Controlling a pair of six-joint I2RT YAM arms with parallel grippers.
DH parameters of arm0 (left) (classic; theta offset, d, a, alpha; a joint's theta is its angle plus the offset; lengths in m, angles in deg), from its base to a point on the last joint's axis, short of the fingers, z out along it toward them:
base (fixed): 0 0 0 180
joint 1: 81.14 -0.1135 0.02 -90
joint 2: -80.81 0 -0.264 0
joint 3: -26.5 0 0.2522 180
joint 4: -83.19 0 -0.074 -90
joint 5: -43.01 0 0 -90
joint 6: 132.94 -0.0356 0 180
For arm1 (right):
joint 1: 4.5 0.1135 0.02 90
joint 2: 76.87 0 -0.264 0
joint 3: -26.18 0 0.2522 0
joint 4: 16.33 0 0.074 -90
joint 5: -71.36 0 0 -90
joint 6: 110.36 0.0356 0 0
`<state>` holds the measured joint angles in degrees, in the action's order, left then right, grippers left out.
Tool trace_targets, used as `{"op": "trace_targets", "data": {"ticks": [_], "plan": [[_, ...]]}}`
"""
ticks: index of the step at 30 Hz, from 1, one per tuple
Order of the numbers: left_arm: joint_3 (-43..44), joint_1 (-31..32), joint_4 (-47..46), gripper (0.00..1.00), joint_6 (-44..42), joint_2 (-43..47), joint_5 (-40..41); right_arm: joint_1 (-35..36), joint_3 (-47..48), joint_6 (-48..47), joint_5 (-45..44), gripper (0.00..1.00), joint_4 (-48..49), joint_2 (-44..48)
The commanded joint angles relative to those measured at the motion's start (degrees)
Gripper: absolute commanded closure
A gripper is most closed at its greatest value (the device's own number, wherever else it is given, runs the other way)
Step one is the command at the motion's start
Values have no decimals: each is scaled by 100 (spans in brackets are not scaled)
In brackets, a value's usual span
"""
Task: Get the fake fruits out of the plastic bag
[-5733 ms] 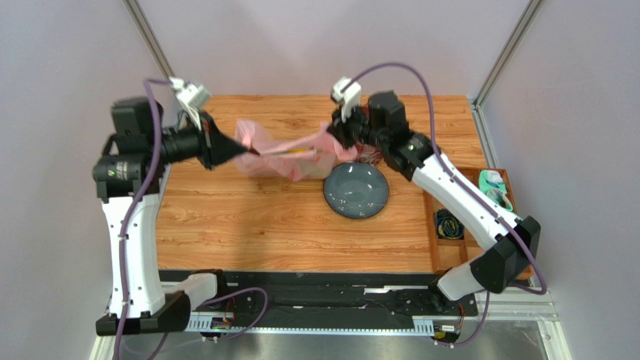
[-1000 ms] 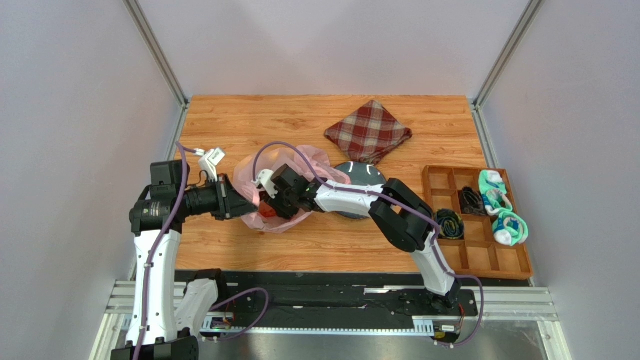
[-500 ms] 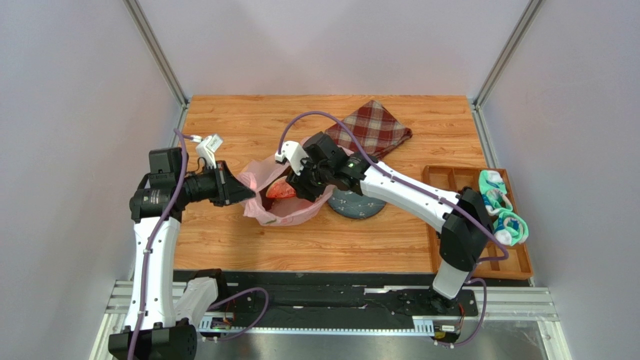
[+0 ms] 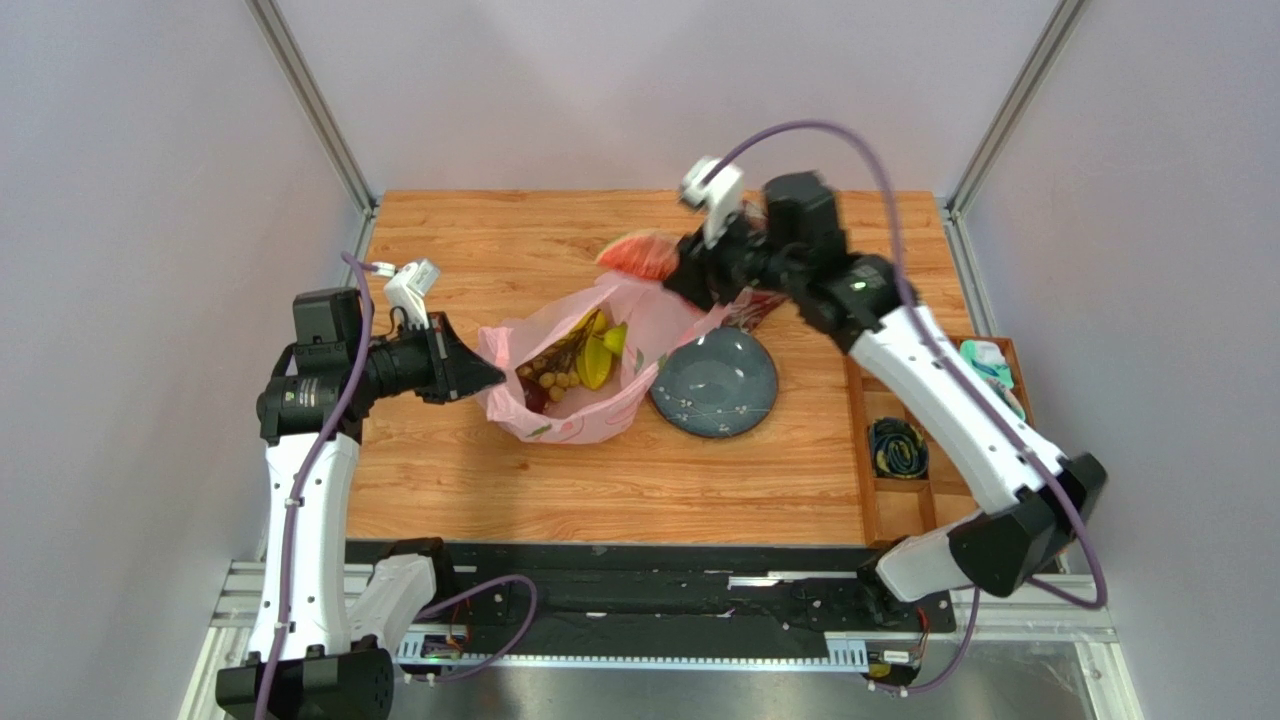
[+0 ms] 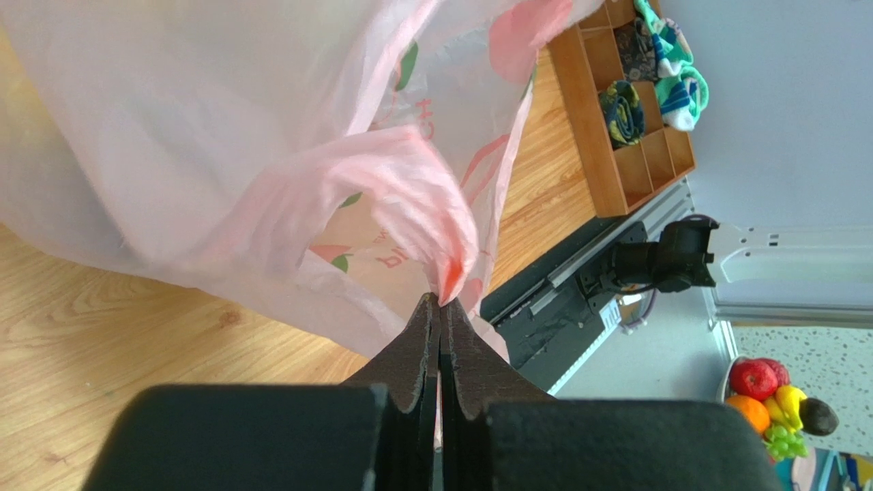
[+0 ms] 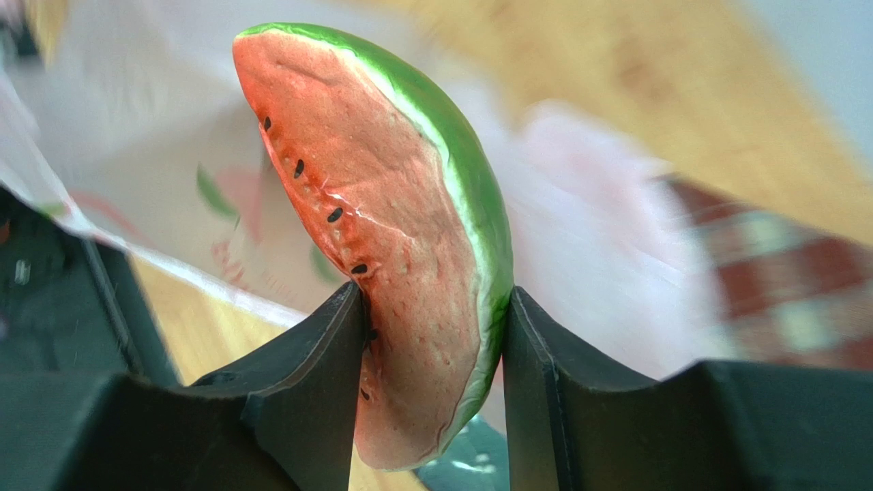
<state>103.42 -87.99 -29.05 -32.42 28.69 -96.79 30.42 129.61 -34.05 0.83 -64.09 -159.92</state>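
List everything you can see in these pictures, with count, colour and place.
plastic bag: one, translucent pink, left-centre of table
watermelon slice: one, red with green rind, held above table
fruits in bag: several, yellow and brownish, exact count unclear
plate: one, dark grey, right of bag
plaid cloth: one, red, mostly hidden, beyond plate
tray: one, brown wood, table's right edge
socks: at least three, teal and dark, in tray
left gripper: one, black, shut on bag's edge
right gripper: one, black, shut on slice
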Motion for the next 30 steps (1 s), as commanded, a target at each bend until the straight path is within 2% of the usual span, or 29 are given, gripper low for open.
{"op": "trace_targets", "data": {"ticks": [1, 3, 5, 7, 8, 10, 11, 13, 19, 24, 26, 27, 28, 29, 30], "plan": [[101, -44, -311, 100, 187, -18, 32, -966, 421, 780, -397, 100, 710, 710], [109, -35, -355, 100, 248, -26, -3, -1293, -9, 938, -1039, 100, 728, 790], [109, -44, -399, 100, 292, -26, -3, -2021, -604, 1332, -1094, 100, 650, 851], [135, -36, -416, 100, 310, -18, -3, -2426, -871, 1615, -1277, 100, 282, 590], [144, -35, -416, 100, 327, 0, 5, -2472, -924, 1615, -1461, 100, -234, 440], [162, -35, -390, 100, 336, 26, -3, -2507, -1126, 1580, -1157, 97, -632, -16], [162, -44, -381, 100, 336, 52, -3, -2507, -1240, 1598, -616, 95, -669, -106], [162, -62, -338, 100, 319, 70, -3, -2464, -1715, 1720, -225, 94, -512, -212], [57, -132, -249, 100, 283, 202, 49, -2402, -2181, 1773, -145, 96, -186, -756], [-58, -220, -320, 100, 371, 246, 23, -2201, -2120, 1940, -74, 96, 156, -1256], [-58, -229, -337, 100, 380, 228, -3, -2060, -2050, 2054, -48, 92, 261, -1407], [-49, -238, -337, 100, 380, 220, 5, -1920, -2041, 2081, -83, 68, 297, -1529], [-49, -238, -346, 100, 380, 193, -3, -1858, -2015, 2194, -396, 30, 323, -1583], [-40, -238, -337, 100, 337, 185, -21, -1813, -1910, 2457, -652, 0, 263, -1618], [-5, -238, -320, 100, 310, 184, -12, -1787, -1787, 2581, -794, 0, 201, -1592]]}}
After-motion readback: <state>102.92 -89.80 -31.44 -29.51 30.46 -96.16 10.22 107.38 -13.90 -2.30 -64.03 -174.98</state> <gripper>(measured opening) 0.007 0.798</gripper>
